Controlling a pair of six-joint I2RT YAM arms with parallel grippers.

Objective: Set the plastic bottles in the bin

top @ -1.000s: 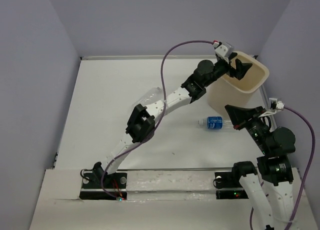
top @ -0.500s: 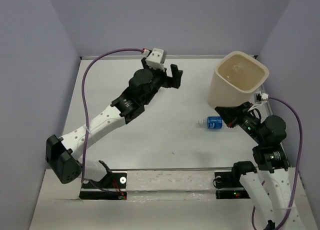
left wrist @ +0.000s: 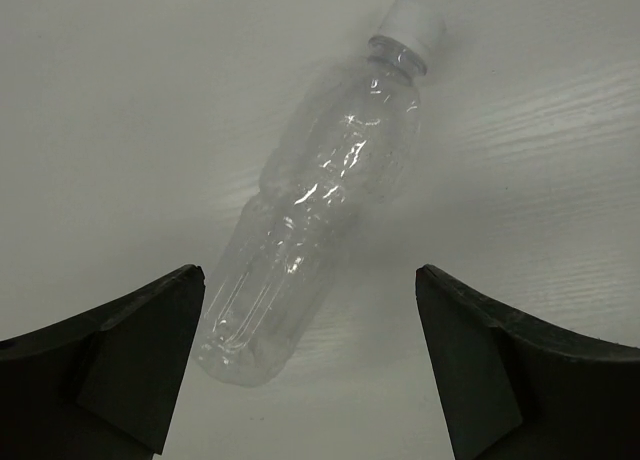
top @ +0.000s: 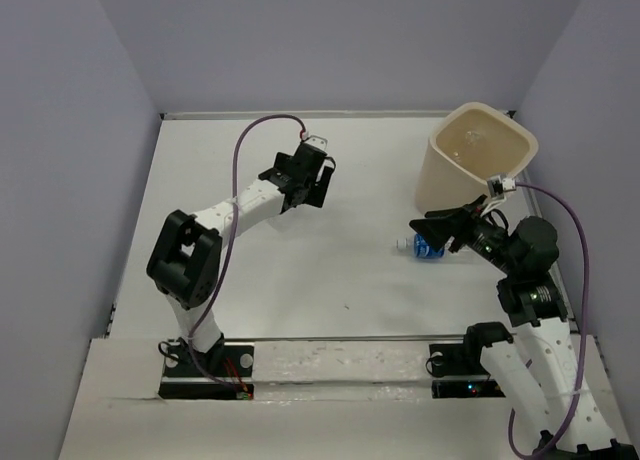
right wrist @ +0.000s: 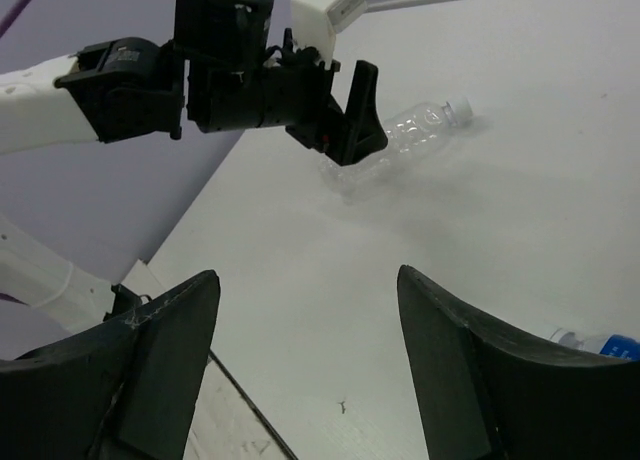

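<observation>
A clear plastic bottle with a white cap lies on the white table. My left gripper hangs open just above it, the bottle's base close to the left finger. The right wrist view shows the same bottle under that gripper. In the top view the left gripper covers it. A second bottle with a blue label lies below the cream bin. My right gripper hovers open over this bottle, nothing between its fingers; the bottle's end shows at the lower right.
The bin stands at the back right, close to the right wall and the table's right edge. Purple walls enclose the table on three sides. A metal rail with both arm bases runs along the near edge.
My left arm swung away from the bin to the left and came down over the clear bottle. My right gripper opened and shifted left over the blue-labelled bottle.
</observation>
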